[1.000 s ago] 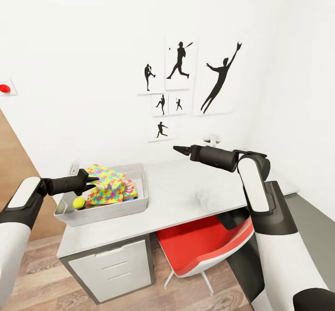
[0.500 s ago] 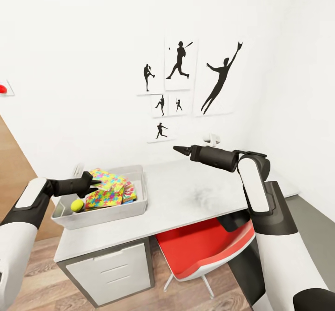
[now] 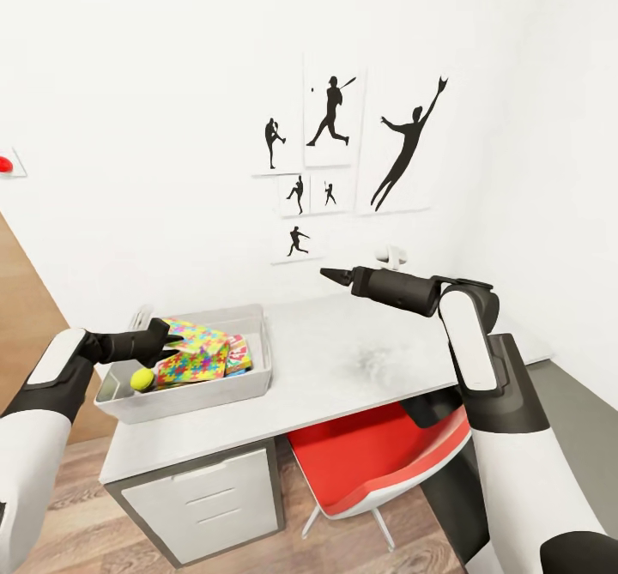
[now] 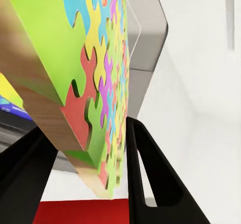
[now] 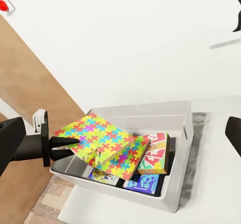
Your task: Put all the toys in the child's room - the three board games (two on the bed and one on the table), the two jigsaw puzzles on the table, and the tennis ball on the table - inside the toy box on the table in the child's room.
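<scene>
On the table (image 3: pixel 360 359) stands the grey toy box (image 3: pixel 257 370). My left gripper (image 3: pixel 176 340) is shut on a jigsaw puzzle (image 3: pixel 202 349), holding it tilted low inside the box. In the left wrist view the slab (image 4: pixel 85 83) sits between both fingers (image 4: pixel 150 174). The right wrist view shows that puzzle (image 5: pixel 95 136) over the second jigsaw puzzle (image 5: pixel 125 161), with board games (image 5: pixel 156 156) beneath. The tennis ball (image 3: pixel 142 378) lies in the box's near corner. My right gripper (image 3: pixel 330 275) hovers open above the table's middle, empty.
A red chair (image 3: pixel 378 450) is tucked under the table, beside the white drawer unit (image 3: pixel 206 497). Black sports prints (image 3: pixel 335 119) hang on the white wall behind. A brown wooden door (image 3: pixel 26 317) stands at the left, over wood-plank floor (image 3: pixel 77 522).
My left gripper has lowered the jigsaw puzzle deeper and flatter into the toy box. The head camera shifted slightly. The right arm has not moved.
</scene>
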`<state>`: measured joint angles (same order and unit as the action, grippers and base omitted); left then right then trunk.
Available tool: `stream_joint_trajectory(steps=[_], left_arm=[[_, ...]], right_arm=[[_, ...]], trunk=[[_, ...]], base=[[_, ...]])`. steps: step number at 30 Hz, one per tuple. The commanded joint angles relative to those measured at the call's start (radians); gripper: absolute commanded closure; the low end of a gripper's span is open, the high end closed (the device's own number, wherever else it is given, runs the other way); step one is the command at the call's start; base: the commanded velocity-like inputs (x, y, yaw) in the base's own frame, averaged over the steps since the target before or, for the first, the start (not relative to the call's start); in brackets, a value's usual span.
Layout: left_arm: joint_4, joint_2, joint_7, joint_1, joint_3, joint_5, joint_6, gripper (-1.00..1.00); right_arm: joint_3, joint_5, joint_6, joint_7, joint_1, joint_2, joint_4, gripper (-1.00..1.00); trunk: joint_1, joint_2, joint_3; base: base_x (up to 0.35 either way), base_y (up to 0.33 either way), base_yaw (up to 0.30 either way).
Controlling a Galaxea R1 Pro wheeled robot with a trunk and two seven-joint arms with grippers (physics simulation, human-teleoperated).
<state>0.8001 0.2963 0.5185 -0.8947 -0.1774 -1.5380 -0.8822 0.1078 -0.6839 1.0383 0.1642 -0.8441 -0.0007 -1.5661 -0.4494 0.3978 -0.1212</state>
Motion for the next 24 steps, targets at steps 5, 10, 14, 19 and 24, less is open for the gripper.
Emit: stream_joint_trajectory(steps=[5, 10, 14, 19, 24], left_arm=[[0.003, -0.006, 0.011, -0.001, -0.001, -0.012, -0.004, 1.0], [0.003, -0.008, 0.011, -0.001, -0.001, -0.012, -0.003, 1.0], [0.003, -0.01, 0.011, -0.001, -0.001, -0.013, -0.003, 1.0], [0.002, -0.01, 0.011, -0.001, -0.001, -0.012, -0.003, 1.0], [-0.002, -0.011, 0.011, -0.001, -0.001, -0.01, -0.003, 1.0]], right_arm=[[0.0, 0.01, 0.003, 0.011, -0.001, -0.001, -0.001, -1.0], [-0.001, 0.01, 0.003, 0.011, -0.001, -0.002, -0.001, -1.0], [-0.002, 0.01, 0.003, 0.011, -0.001, -0.002, -0.001, -1.0], [-0.002, 0.01, 0.005, 0.011, -0.001, -0.002, -0.002, -1.0], [-0.002, 0.009, 0.004, 0.012, -0.001, -0.002, -0.002, -1.0]], trunk=[[-0.001, 0.002, -0.002], [-0.001, 0.002, -0.002], [-0.001, 0.002, -0.002], [-0.001, 0.002, -0.002], [-0.001, 0.002, -0.002]], base=[[0.004, 0.0, 0.0], [0.113, -0.056, 0.0], [0.065, -0.026, 0.0], [0.015, -0.006, 0.0], [0.059, -0.001, 0.0]])
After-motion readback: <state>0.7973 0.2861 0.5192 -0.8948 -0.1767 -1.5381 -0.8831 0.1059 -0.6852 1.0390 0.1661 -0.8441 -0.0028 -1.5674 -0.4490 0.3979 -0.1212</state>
